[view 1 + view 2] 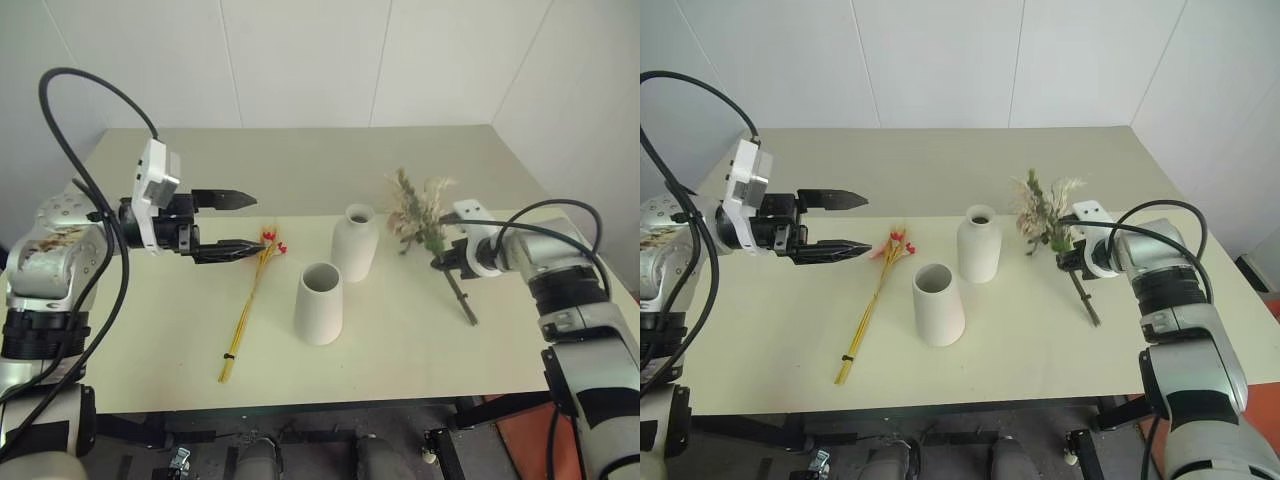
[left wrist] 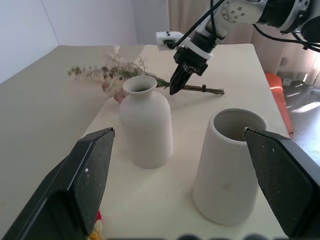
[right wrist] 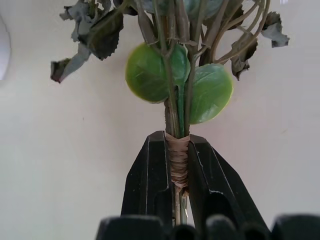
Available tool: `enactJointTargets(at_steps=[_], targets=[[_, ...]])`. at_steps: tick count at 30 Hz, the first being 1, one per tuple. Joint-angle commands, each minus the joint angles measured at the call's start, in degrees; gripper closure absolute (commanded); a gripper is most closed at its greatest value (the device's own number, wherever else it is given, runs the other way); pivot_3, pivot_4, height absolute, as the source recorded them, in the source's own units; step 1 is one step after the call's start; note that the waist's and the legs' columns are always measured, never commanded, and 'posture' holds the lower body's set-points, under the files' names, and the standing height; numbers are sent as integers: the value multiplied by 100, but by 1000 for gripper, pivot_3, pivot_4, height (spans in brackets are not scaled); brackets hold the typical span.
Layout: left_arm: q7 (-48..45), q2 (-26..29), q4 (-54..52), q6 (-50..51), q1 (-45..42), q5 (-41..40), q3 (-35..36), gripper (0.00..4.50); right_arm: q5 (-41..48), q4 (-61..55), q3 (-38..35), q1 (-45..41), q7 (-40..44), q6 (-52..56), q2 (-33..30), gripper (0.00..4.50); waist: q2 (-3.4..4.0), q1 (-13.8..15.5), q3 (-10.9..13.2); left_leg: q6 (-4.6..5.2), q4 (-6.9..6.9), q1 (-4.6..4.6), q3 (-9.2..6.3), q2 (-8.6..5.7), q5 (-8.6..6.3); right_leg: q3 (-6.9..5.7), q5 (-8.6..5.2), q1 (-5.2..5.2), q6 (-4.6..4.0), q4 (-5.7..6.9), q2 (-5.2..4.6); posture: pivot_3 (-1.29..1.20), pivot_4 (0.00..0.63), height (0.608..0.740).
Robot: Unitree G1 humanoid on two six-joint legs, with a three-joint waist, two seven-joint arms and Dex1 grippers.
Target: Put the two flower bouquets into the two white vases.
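Beige worktop (image 1: 400,170) | right claw (image 3: 178,165) pinches dried bunch (image 1: 420,215) at wrapped stems, probably still lying flat | left claw (image 1: 235,222) spread above pink bunch (image 1: 250,300) | lift yours upright before aiming for wide vase (image 1: 320,303), not bottle vase (image 1: 355,243)

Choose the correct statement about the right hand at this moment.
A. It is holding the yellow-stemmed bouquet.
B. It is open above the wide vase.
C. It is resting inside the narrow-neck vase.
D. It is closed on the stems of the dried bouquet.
D: in the right wrist view the right hand has both black fingers pressed against the wrapped stems of the dried bouquet, which lies on the table.
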Motion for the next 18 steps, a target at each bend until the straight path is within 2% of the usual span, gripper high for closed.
enactJointTargets(at_steps=[1,4,9,11,15,18], targets=[[260,127,-290,161,76,-163,346,0,158,-744,-1177,107,-832,-544,173,4279,0,1,0,0,0,0,0,0,0,0,0,0,0,1,0,0,150,740],[383,149,-373,267,154,-214,426,0,-39,-1352,-1656,428,-1625,-1819,562,4279,0,-1,0,0,0,1,0,0,0,0,-1,2,1,2,0,0,150,740],[497,152,-404,343,167,-247,458,0,664,-1467,-2324,-240,-1763,-2447,1235,4279,3,-46,2,0,0,5,0,0,0,4,1,-1,0,9,1,0,150,740],[513,144,-421,357,159,-247,444,0,802,-1554,-2321,-447,-1735,-2766,1512,4279,3,-48,2,0,-3,6,0,2,0,4,3,-2,-4,11,3,0,150,740],[557,114,-452,373,128,-241,405,0,670,-1820,-1759,-562,-1504,-3720,2146,4279,4,-52,2,0,-5,7,-1,4,0,2,4,-3,-6,13,5,0,150,740],[559,121,-480,364,138,-228,384,0,694,-1894,-1552,-591,-1442,-4012,2475,4279,4,-46,2,0,-3,7,-1,4,0,2,5,-2,-8,15,4,0,150,740]])
